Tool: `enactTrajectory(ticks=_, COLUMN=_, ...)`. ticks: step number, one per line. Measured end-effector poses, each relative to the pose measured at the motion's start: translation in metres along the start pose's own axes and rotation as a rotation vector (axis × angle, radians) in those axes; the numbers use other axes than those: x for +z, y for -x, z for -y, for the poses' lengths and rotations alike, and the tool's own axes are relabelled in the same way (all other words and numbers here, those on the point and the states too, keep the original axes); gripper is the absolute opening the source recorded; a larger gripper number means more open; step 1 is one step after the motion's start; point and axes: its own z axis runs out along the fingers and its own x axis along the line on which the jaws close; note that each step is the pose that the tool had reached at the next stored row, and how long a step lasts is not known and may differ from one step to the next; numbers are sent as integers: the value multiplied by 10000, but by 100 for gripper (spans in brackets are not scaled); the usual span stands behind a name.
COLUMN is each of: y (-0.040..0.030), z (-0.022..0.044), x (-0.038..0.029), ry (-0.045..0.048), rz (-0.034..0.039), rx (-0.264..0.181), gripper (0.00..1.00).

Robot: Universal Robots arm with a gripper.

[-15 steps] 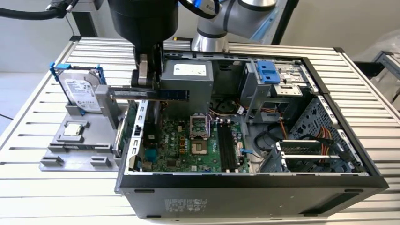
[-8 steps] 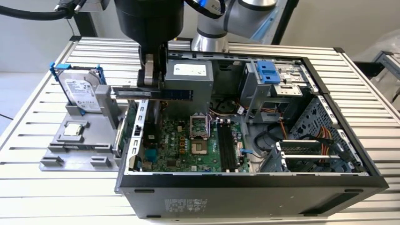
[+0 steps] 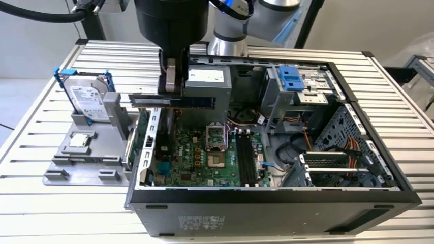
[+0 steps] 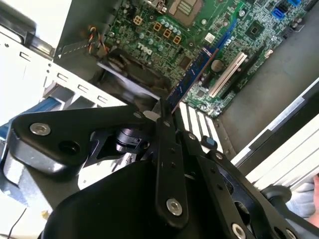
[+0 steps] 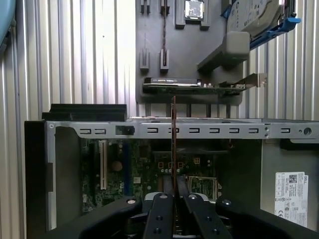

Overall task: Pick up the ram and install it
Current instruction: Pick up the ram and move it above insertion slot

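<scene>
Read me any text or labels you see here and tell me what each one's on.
Nothing reads clearly.
Label on hard drive: too small.
Sticker on power supply: too small.
Label on ram: blurred.
Sticker on case: too small.
Print on motherboard: blurred.

The gripper (image 4: pixel 167 113) has smooth, matt black fingers (image 4: pixel 167 164) that look like metal, set with bright steel screw heads. Clamped between them, the ram (image 3: pixel 196 102) is a thin blue board, faintly glossy, with dull dark chips. Below the fingers lies a circuit board (image 3: pixel 196 162) of shiny green lacquer dotted with bare metal, inside a case (image 3: pixel 271 203) of matt dark sheet metal. Off to one side of the fingers, a matt grey plastic holder (image 3: pixel 81 162) carries a hard drive (image 3: pixel 88 101) in silver metal, edged with glossy blue plastic. The table (image 3: pixel 40 127) is ribbed, satin aluminium.
</scene>
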Motion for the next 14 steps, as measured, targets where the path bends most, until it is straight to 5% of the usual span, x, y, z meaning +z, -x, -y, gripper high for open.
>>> enactTrajectory(ticks=14, y=13, z=181, x=-3, ry=-5, rz=3, rx=56, gripper=0)
